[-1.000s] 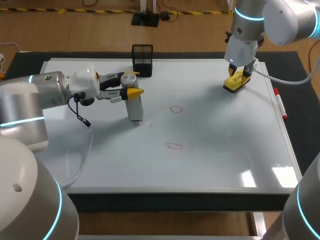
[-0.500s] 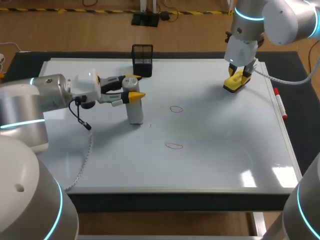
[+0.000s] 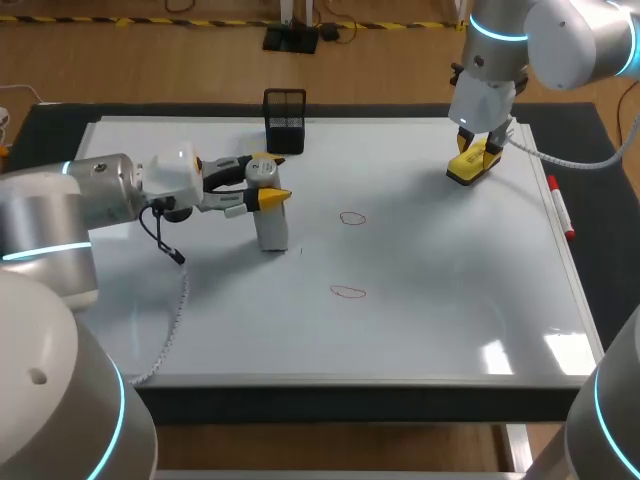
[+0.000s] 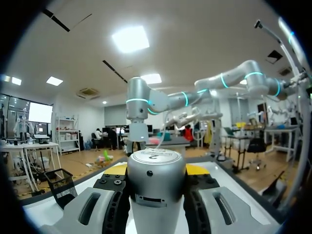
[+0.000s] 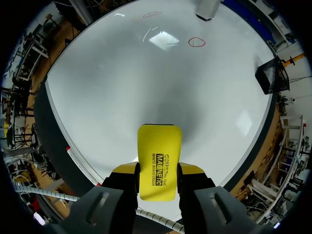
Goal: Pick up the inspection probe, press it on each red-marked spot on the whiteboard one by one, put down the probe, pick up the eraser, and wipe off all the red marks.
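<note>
A silver cylindrical probe (image 3: pixel 272 228) stands upright with its lower end on the whiteboard (image 3: pixel 430 300), left of centre. My left gripper (image 3: pixel 268 184) is shut on its upper part; in the left wrist view the probe (image 4: pixel 156 187) fills the gap between the fingers of the left gripper (image 4: pixel 157 170). Two red marks (image 3: pixel 352 218) (image 3: pixel 348 292) lie to the probe's right. At the far right of the board my right gripper (image 3: pixel 478 150) is shut on the yellow eraser (image 3: pixel 466 170). The eraser (image 5: pixel 159 156) shows clamped in the right gripper (image 5: pixel 158 169), low over the board.
A black mesh basket (image 3: pixel 285 120) stands at the board's far edge, behind the probe. A red-capped marker (image 3: pixel 560 207) lies along the right edge. The whiteboard rests on a dark mat (image 3: pixel 610 200).
My left gripper has shifted slightly right and toward the near side with the probe in it. The right arm and eraser have not moved.
</note>
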Robot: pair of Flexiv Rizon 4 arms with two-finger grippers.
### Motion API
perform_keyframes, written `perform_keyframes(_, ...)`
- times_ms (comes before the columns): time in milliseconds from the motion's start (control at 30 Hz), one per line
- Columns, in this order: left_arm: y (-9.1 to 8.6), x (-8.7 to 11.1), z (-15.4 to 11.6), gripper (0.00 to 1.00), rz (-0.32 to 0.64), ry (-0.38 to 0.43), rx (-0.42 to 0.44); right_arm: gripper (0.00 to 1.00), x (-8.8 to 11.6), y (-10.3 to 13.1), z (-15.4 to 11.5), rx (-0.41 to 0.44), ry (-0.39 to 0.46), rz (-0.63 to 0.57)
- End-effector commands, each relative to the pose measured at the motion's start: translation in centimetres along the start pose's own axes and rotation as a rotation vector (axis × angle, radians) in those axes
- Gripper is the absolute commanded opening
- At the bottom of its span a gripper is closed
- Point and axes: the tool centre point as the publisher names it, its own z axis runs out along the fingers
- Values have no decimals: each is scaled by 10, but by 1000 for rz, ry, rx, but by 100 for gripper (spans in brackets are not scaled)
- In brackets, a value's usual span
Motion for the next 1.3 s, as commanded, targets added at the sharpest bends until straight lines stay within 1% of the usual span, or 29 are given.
perform_keyframes(33, 1, -1, 0, 0, 1, 3, 1, 0, 1, 0, -1, 2, 1, -2)
perform_keyframes(867, 2, -1, -1, 0, 2, 2, -6, 0, 1, 0, -1, 2, 1, -2)
perform_keyframes(1067, -4, -1, 0, 0, 7, 1, -5, 0, 1, 0, -1, 2, 1, -2)
perform_keyframes(1300, -17, -11, -7, 0, -19, -10, -15, 0, 1, 0, -1, 2, 1, -2)
